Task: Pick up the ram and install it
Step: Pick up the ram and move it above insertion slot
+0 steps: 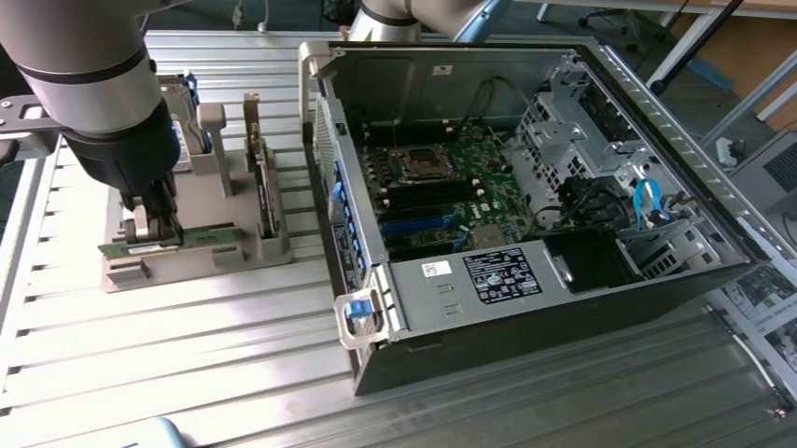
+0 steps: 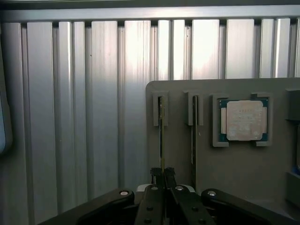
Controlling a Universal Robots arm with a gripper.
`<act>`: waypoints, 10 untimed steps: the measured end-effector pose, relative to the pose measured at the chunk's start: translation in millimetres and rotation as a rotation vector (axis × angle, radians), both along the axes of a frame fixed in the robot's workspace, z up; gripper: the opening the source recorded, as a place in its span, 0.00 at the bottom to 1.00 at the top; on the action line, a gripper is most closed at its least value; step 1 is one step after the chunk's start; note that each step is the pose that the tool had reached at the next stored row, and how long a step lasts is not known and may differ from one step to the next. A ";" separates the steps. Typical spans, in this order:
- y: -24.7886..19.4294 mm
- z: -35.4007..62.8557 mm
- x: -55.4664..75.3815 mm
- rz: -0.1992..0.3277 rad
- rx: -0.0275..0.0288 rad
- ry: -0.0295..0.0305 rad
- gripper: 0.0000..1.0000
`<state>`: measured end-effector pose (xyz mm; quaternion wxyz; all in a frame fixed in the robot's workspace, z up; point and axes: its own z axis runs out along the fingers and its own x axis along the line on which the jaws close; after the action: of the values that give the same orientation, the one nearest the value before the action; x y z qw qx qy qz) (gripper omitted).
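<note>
Green and thin, the ram (image 1: 205, 237) stands on edge in the near slot of the grey holder (image 1: 243, 261), at the exterior view's left, on the ribbed aluminium table (image 1: 187, 364). The gripper (image 1: 157, 231) is down over it. In the wrist view its fingers are pinched narrow on the stick's top edge, with no gap to either side, so the grasp looks made. The ram's ends sit in the holder's end guides, so by my reading it is gripped but not yet lifted.

The rest of the job is open. The case (image 1: 536, 322) lies on its side, well apart at the exterior view's right, with the board (image 1: 468, 182) exposed. I cannot tell whether any of the board's memory slots is already filled.

The next slot of the holder, just beside the ram, is empty, and a processor (image 2: 243, 121) lies in its square pocket beyond that.

Writing is scarce. The case carries a black label (image 1: 505, 277) with white print, a small white sticker (image 1: 436, 269) beside it, and another white sticker (image 1: 445, 70) on its far wall — none of it can be read. The processor's lid shows faint lines of text, also unreadable, and no brand can be made out.
</note>
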<state>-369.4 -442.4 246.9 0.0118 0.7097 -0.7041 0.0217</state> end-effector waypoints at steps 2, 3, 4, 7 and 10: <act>0.0 0.8 0.0 0.000 0.0000 0.0000 0.12; 0.0 1.2 0.0 0.000 0.0000 0.0000 0.12; 0.0 1.6 0.0 0.000 0.0000 0.0001 0.12; 0.0 2.8 0.0 0.000 0.0000 0.0000 0.12; 0.0 3.6 0.0 0.000 0.0000 -0.0001 0.12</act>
<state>-369.4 -442.4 250.5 0.0117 0.7097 -0.7041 0.0217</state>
